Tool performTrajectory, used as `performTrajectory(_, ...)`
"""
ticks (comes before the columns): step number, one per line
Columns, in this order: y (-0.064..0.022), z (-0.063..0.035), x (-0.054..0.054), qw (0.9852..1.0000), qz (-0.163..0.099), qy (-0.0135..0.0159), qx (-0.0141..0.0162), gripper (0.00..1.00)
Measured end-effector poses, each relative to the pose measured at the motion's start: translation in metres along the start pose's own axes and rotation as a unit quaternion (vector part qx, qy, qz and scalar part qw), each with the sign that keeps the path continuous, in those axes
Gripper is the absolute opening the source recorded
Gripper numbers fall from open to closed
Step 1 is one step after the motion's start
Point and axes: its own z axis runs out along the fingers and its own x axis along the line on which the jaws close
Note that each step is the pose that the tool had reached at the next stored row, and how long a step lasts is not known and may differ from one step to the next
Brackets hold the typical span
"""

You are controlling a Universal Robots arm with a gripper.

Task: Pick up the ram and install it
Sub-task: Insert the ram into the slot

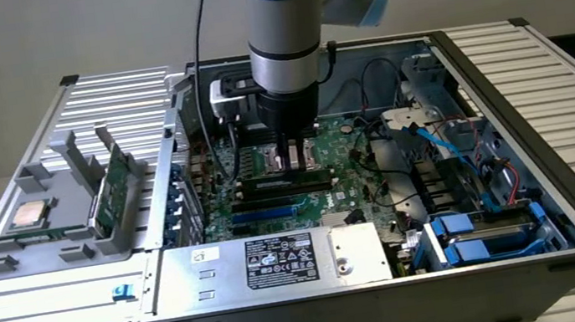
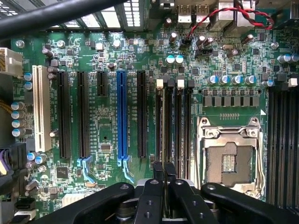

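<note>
Right, the gripper (image 1: pixel 294 164) hangs low over the board (image 1: pixel 270 201) inside the open case (image 1: pixel 395 285), jaws pinched almost fully together. In the wrist view the gripper (image 2: pixel 163 171) shows two dark fingertips (image 2: pixel 158 169) close side by side, and I can make out a thin stick at them. They sit just over the bank of black slots (image 2: pixel 173 121), beside the empty silver socket (image 2: pixel 229 161).

Now, the ram (image 1: pixel 116 189): a thin stick standing on its edge at the black slots, inside the case under the gripper. A square silver chip (image 1: pixel 31 216) rests in the grey holder outside the case.

So here is the relation that matters. The ram is at the gripper's fingertips, in line with a slot inside the case. Its long axis runs left-to-right in the exterior view, and the slots (image 1: pixel 285 182) under the gripper run along it. By my reading, stick and slots are lined up. The pick looks already made.
</note>
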Motion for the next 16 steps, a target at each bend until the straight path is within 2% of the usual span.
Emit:
performTrajectory(9, -0.0005, 0.0002, 0.0004, 1.0000, -0.002, 0.0001, -0.0017, 0.11)
performTrajectory(16, -0.0006, 0.0004, 0.0009, 1.0000, -0.004, 0.0001, -0.0018, 0.11)
